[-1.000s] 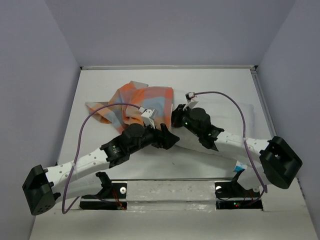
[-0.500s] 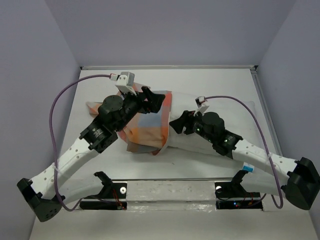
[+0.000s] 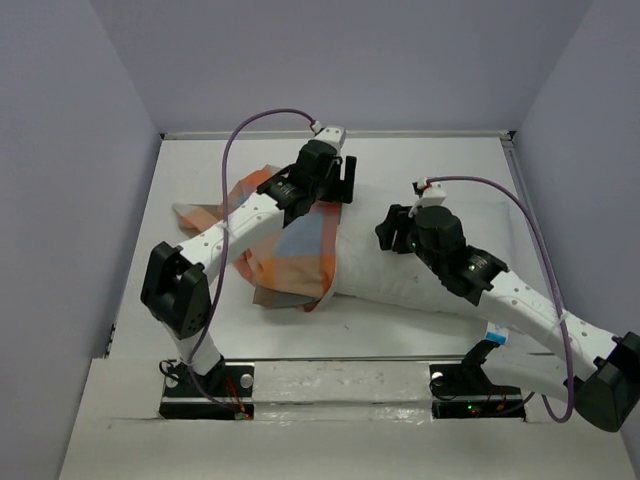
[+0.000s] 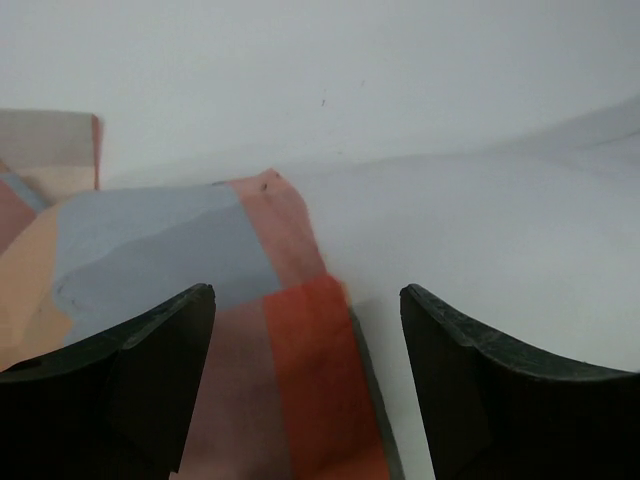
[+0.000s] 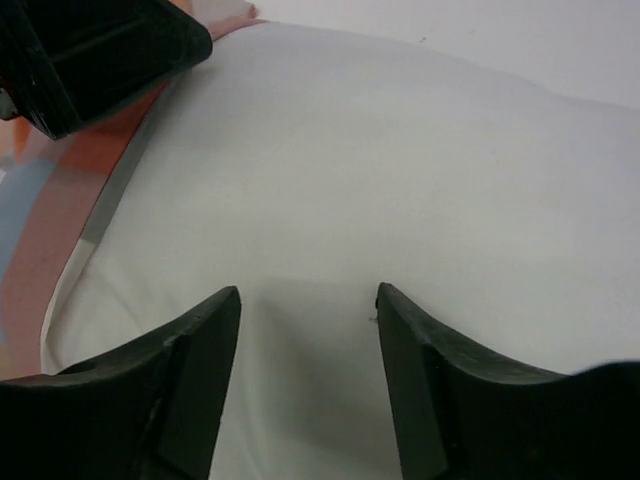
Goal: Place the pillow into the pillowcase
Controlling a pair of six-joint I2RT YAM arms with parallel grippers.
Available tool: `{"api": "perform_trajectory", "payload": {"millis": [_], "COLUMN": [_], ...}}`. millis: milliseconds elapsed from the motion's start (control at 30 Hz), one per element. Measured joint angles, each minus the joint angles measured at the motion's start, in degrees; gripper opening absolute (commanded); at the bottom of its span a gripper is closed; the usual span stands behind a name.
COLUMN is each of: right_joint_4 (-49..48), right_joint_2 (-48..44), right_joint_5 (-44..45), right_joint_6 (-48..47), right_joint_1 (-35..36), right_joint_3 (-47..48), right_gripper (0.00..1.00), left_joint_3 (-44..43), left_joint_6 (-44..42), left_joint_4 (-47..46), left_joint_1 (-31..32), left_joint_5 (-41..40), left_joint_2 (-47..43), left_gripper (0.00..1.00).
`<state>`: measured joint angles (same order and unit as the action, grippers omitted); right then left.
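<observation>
White pillow (image 3: 388,282) partly inside checked pillowcase (image 3: 300,248)

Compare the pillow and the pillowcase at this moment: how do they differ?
The pillow is plain white; the pillowcase is checked in orange, peach and light blue. The pillow is plump and smooth; the pillowcase is thin and rumpled. The pillow lies mostly bare to the right, while the pillowcase lies left, its edge overlapping only the pillow's left end. Both are soft and touch each other.

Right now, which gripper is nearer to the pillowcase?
Left. The left gripper hovers open over the edge of the pillowcase; the right gripper hangs open over the bare pillow beside it.
</observation>
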<state>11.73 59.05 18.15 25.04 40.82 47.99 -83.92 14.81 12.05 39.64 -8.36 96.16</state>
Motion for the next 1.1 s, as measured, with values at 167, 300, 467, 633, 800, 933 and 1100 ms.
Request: {"api": "perform_trajectory", "payload": {"millis": [167,300,467,633,800,933,1100], "right_joint_4": [2.3,2.9,2.9,2.9,2.6,-1.9,-5.9], "right_joint_2": [3.9,8.7,13.8,18.2,20.6,15.8,8.2], "right_joint_5": [1.8,1.6,0.2,-4.8,-11.5,-16.7,-18.3], "right_joint_6": [-2.3,-4.7,-7.5,-11.5,-13.3,-11.3,-6.8], "right_joint_1": [-1.4,-3.1,-4.5,-5.9,-6.4,-6.6,-5.2], "right_joint_3": [3.0,6.5,9.1,12.8,13.8,7.8,0.4], "right_gripper": [0.77,0.83,0.92,0.86,0.14,0.00,0.00], "left_joint_3": [-7.9,-9.4,-9.8,-11.9,-12.0,-10.8,-4.8], "left_joint_6": [-3.0,-4.9,-6.0,-7.0,-6.9,-5.9,-3.9], "left_joint_4": [1.2,2.7,4.5,5.6,5.6,4.3,2.7], "left_joint_1": [0.0,0.0,0.0,0.0,-0.1,-0.3,-0.2], "left_joint_5": [-2.3,-3.9,-4.4,-4.3,-2.7,1.2,4.9], "left_joint_2": [5.5,8.5,11.0,12.1,12.1,11.3,4.4], "left_gripper": [0.60,0.41,0.28,0.00,0.00,0.11,0.72]}}
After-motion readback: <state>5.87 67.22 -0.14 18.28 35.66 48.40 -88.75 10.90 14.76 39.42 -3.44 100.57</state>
